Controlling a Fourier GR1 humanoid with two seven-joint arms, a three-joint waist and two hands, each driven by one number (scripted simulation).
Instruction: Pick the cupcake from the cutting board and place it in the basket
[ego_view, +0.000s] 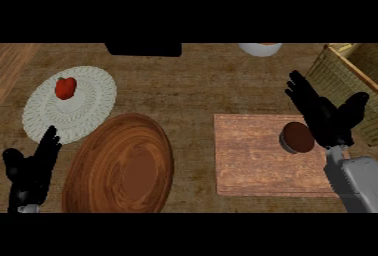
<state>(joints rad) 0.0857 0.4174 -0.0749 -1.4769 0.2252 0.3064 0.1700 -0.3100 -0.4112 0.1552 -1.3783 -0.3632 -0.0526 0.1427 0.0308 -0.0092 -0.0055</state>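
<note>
Right hand (325, 117): fingers straight and spread wide, holding nothing, palm just right of the cupcake (297, 137). Cupcake sits at the right edge of the cutting board (255, 160), brown top showing. Basket (341, 70) at far right, beyond the hand. Left hand (33, 167): open, fingers up, resting at lower left beside a wooden plate (118, 167). Red pepper (66, 87) on a woven mat (92, 107)

Brown wood-grain tabletop (192, 85) carries a white woven mat (92, 87) at left, an oval wooden platter (118, 167) just beside it, a cutting board (251, 160) right of centre, and a wicker basket (336, 75) far right.
</note>
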